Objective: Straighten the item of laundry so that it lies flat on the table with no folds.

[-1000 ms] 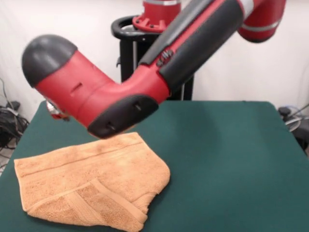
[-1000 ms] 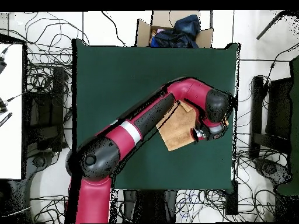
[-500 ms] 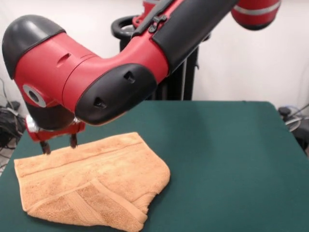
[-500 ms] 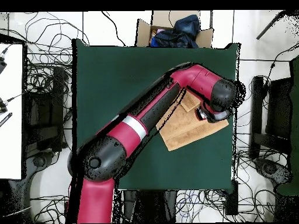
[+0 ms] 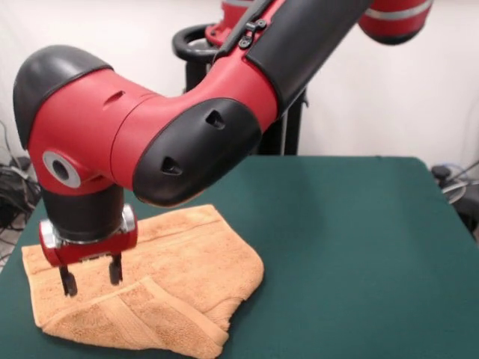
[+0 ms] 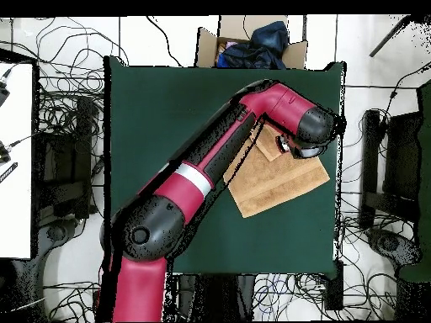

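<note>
Peach terry towel lies near one side edge of the green table, and it is not flat yet. One part is folded over on top of the rest, and that folded flap makes a thick band along the towel's front edge.

My gripper hangs just above the towel, close to where the flap begins. My two fingers are spread apart and hold nothing. I cannot tell if the tips touch the cloth yet.

I think I am at the reaching step, about to grab the flap. Next I should go down onto the flap's edge, pinch only the top layer, lift it a little, and pull it away from the rest of the towel until it opens out. If I pinch both layers, the whole towel may just slide.
</note>
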Controlling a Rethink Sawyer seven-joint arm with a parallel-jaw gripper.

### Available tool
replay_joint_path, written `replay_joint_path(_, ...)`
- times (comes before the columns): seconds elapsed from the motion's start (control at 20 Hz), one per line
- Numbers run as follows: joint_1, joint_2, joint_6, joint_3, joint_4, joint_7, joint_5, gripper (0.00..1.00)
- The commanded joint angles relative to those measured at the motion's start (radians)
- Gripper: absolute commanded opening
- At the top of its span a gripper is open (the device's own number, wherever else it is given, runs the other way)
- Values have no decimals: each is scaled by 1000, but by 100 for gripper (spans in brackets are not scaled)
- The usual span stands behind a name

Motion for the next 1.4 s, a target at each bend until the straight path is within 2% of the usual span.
replay_joint_path(0.05, -37, 20, 56, 86, -133, 300, 123, 100)
replay_joint_path(0.45, -67, 84, 8, 23, -165, 338, 89, 100)
replay_joint_path(0.8, -82, 119, 18, -25, -176, 370, 62, 100)
replay_joint_path(1.4, -77, 144, 59, -116, -129, 364, 52, 100)
